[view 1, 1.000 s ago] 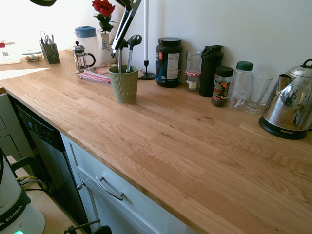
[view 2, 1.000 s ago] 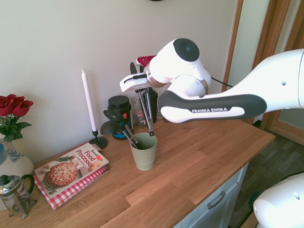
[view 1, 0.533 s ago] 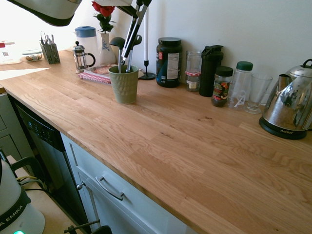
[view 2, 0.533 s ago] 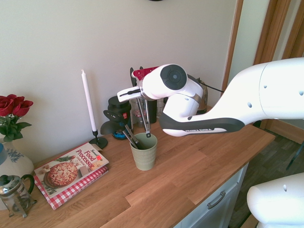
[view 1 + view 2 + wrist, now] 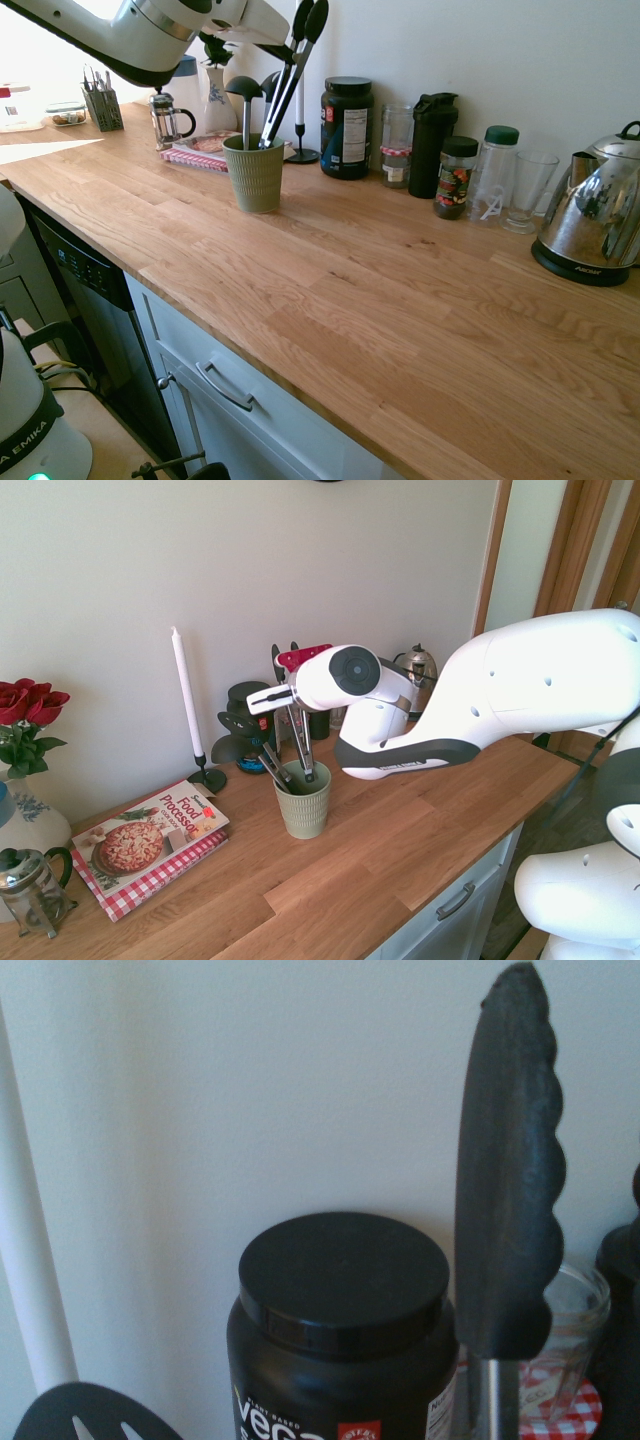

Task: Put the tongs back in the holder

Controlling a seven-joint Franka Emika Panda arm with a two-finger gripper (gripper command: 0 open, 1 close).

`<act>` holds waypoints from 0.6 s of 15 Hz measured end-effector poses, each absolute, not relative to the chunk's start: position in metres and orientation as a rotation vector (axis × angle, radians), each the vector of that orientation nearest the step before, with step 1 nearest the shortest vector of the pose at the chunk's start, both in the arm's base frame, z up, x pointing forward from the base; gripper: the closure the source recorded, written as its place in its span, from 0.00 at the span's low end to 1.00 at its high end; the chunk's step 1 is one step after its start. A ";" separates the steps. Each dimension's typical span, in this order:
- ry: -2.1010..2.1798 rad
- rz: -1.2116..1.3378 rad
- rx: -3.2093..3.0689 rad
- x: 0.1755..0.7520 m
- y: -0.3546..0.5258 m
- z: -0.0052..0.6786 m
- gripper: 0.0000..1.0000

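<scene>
As the robot arm reaches over the counter: gripper (image 5: 292,692) shut on tongs (image 5: 285,85), black tips up.
Tongs: tilted, hinge end at the mouth of the holder (image 5: 256,178), in line with its opening.
Holder: pale green ribbed cup, upright on the wooden counter (image 5: 380,290), 2 black utensils (image 5: 243,738) leaning in it.
Behind the holder: white candle (image 5: 187,692) in a black stand, near a black tub (image 5: 347,130).
Beside the candle: cookbook (image 5: 150,845) showing a pizza on its cover.
Far end: steel kettle (image 5: 592,215), near a clear bottle with 1 green lid (image 5: 502,135).
</scene>
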State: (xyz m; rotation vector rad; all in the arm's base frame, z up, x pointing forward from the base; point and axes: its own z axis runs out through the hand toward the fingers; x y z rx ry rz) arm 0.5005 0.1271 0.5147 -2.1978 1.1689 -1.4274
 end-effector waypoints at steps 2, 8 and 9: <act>1.163 -1.415 -2.208 0.500 0.131 0.508 1.00; 1.167 -1.333 -2.260 0.483 0.133 0.463 1.00; 1.171 -1.321 -2.266 0.479 0.133 0.456 1.00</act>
